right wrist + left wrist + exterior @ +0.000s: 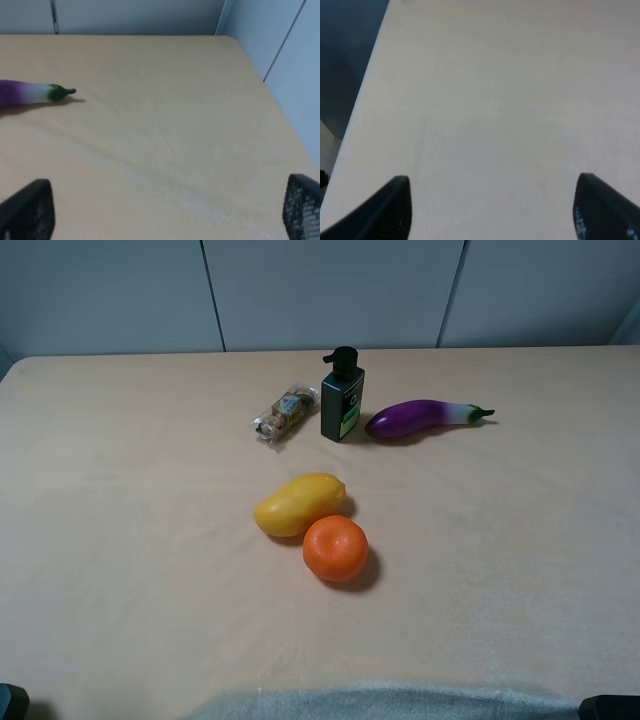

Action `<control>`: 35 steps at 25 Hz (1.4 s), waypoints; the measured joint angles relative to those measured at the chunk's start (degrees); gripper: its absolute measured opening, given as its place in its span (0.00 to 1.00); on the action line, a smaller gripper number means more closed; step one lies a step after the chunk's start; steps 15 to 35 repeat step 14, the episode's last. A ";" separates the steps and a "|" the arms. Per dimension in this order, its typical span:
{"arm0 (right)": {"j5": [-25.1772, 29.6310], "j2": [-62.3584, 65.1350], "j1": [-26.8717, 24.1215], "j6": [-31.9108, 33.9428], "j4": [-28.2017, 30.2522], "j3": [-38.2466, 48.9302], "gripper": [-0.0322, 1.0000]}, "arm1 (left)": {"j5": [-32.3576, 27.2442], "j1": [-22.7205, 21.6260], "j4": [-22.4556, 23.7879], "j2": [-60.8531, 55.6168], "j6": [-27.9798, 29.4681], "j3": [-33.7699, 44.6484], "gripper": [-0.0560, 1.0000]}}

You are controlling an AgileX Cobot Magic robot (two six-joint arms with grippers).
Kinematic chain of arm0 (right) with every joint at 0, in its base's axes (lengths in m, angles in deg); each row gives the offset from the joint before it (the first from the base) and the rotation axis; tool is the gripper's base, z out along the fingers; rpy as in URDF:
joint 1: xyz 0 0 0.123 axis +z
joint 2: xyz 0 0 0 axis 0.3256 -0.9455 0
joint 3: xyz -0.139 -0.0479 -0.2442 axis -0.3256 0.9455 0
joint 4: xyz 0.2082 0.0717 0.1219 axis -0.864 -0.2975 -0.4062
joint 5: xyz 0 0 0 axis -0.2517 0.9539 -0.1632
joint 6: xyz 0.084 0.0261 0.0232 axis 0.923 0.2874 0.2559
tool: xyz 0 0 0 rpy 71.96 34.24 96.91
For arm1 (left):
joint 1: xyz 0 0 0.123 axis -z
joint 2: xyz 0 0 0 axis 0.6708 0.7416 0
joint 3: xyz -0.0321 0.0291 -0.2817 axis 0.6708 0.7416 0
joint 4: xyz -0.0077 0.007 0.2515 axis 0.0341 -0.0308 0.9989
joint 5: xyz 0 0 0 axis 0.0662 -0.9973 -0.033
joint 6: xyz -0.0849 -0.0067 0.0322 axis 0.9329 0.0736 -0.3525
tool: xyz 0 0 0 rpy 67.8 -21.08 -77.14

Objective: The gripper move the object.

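The object, a round bright orange fruit (pixel 336 548), lies on the beige table near the middle, touching or nearly touching a yellow mango-like fruit (pixel 298 504) behind it to the left. Neither wrist view shows it. My left gripper (pixel 492 212) is open over bare table near the left edge, its black fingertips (pixel 390 210) wide apart with nothing between them. My right gripper (pixel 165 210) is also open and holds nothing, over bare table on the right side, far from the orange fruit.
A purple eggplant (pixel 425 417) (pixel 30 93), a dark pump bottle (pixel 342 396) and a clear snack packet (pixel 285 415) stand in a row at the back. The table's right edge (pixel 270 95) borders a grey wall. A grey cloth (pixel 380 702) lies along the front edge.
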 joint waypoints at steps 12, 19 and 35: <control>0.00 0.00 0.00 0.00 0.00 0.00 0.70 | 0.00 0.00 0.00 0.00 0.00 0.00 0.75; 0.00 0.00 0.00 0.00 0.00 0.00 0.70 | 0.00 0.00 0.00 0.00 0.00 0.00 0.75; 0.00 0.00 0.00 0.00 0.00 0.00 0.70 | 0.00 0.00 0.00 0.00 0.00 0.00 0.75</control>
